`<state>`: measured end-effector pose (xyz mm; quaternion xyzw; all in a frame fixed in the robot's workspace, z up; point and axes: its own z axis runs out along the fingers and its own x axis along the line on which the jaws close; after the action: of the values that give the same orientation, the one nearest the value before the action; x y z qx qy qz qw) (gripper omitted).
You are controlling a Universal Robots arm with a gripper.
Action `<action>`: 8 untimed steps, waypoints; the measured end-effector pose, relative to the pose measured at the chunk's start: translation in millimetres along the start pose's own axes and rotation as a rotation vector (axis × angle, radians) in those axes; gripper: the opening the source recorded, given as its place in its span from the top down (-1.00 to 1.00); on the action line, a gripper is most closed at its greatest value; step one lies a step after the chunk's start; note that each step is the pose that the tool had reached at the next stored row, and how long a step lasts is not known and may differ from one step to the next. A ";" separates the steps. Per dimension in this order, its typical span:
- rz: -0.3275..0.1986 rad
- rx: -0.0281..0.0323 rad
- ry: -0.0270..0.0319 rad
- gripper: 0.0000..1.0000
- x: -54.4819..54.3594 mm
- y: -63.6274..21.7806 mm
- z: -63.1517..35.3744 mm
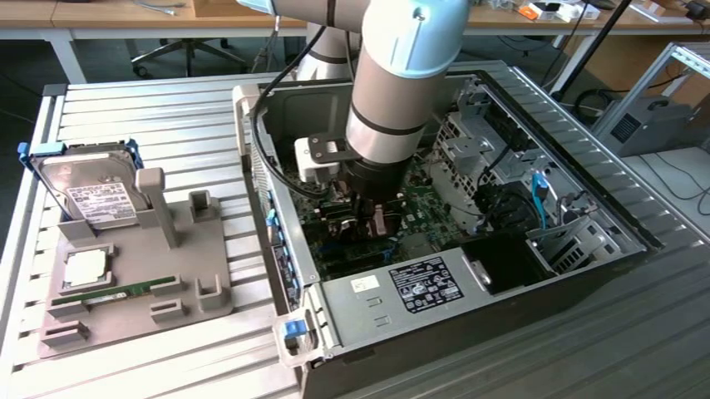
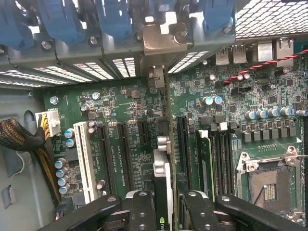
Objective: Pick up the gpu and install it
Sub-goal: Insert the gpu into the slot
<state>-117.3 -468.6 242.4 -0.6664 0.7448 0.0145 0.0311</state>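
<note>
My gripper (image 1: 367,218) is down inside the open computer case (image 1: 577,158), over the green motherboard (image 2: 134,103). It is shut on the gpu (image 2: 162,166), which the wrist view shows edge-on as a thin upright card between the two black fingers (image 2: 142,211). The card runs from the fingers toward the case's rear wall, where its silvery bracket (image 2: 156,77) sits at a slot opening. It stands between two long black expansion slots (image 2: 122,159). Its brownish face (image 1: 380,223) shows just under the wrist in the exterior view. Whether its edge is seated in a slot is hidden.
A white slot (image 2: 84,159) and a braided cable bundle (image 2: 19,137) lie to one side of the card, memory slots and the CPU socket (image 2: 272,185) to the other. On the exterior view's left, a grey fixture (image 1: 133,274) holds a hard drive (image 1: 95,195) and a green memory stick (image 1: 116,291).
</note>
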 end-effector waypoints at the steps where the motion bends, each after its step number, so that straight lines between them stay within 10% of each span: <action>1: 0.000 0.0011 0.0000 0.46 0.0 0.1 0.0; 8: -0.001 0.0176 -0.0004 0.46 0.2 2.5 -0.1</action>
<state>-119.8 -468.5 242.3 -0.6666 0.7445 0.0081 0.0371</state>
